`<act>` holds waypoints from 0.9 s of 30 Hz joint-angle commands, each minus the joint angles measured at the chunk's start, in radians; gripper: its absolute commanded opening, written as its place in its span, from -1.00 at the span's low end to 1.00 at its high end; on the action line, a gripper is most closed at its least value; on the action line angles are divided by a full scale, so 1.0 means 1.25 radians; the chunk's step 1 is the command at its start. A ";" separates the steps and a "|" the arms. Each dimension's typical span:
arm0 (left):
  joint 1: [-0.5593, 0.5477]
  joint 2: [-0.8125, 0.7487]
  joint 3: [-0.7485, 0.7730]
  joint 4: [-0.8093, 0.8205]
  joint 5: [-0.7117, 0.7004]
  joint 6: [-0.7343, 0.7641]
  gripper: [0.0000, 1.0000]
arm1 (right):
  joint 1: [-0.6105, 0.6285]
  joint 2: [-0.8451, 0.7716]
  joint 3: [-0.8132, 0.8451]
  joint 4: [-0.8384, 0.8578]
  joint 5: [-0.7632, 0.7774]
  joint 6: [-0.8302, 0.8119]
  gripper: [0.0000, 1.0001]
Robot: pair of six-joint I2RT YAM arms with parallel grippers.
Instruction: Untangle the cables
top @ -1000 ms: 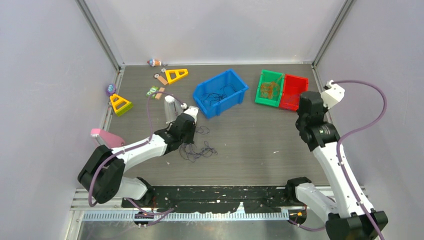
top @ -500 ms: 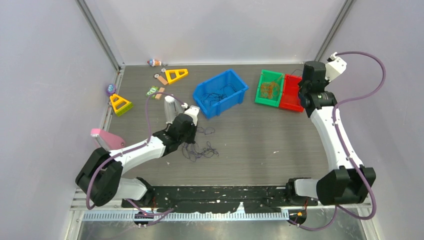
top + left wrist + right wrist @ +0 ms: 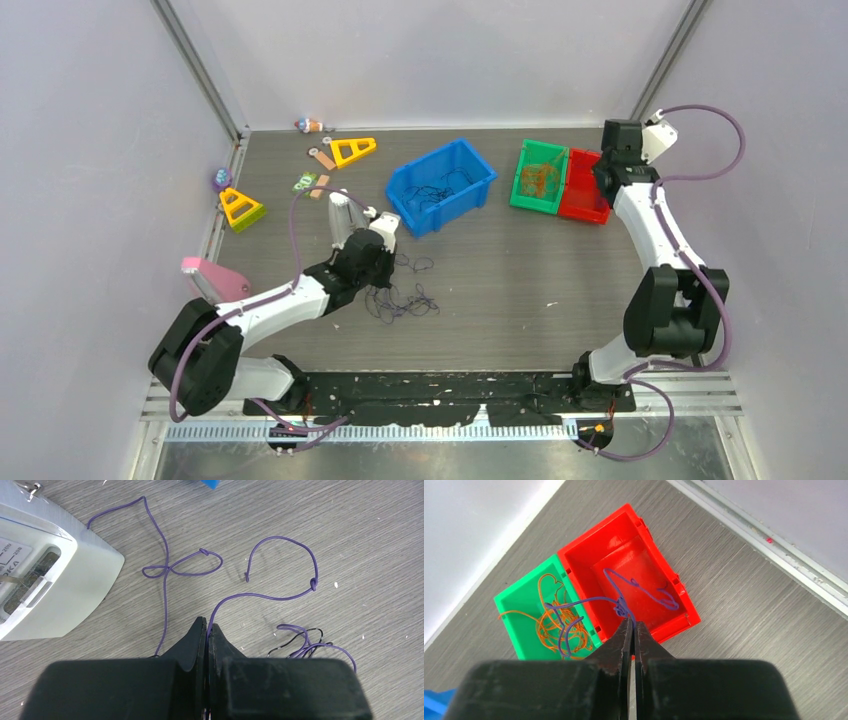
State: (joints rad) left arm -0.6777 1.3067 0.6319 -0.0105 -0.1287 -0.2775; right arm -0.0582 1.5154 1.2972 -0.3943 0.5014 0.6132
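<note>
A loose clump of purple and black cables (image 3: 402, 300) lies on the table's middle left. My left gripper (image 3: 378, 272) is at its left edge. In the left wrist view the left gripper (image 3: 207, 626) is shut on a purple cable (image 3: 280, 597) that loops away over the table, with black strands (image 3: 296, 641) to the right. My right gripper (image 3: 631, 622) is shut on a knotted purple cable (image 3: 621, 605) and holds it over the red bin (image 3: 624, 555), one end trailing over the green bin (image 3: 516, 630) of orange cables (image 3: 549, 625). In the top view the right gripper (image 3: 604, 176) is at the red bin (image 3: 580, 200).
A blue bin (image 3: 455, 205) holding black cables stands at the back middle, and the green bin (image 3: 520, 195) is next to the red one. A white device (image 3: 45, 575) lies close to the left gripper. Yellow triangles (image 3: 240, 208) (image 3: 352, 150) and a pink object (image 3: 210, 275) are at the left.
My right arm has stretched back from the table's middle right to over the red bin. My left gripper has barely moved, and the clump has shifted slightly.
</note>
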 commanded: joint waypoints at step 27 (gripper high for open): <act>-0.010 -0.053 -0.028 0.103 0.077 0.026 -1.00 | 0.001 -0.162 -0.232 0.026 -0.128 -0.016 0.93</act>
State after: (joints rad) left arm -0.6865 1.2644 0.5995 0.0608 -0.0490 -0.2539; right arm -0.0586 1.3716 1.0729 -0.4049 0.3344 0.6029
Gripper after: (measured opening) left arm 0.007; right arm 0.977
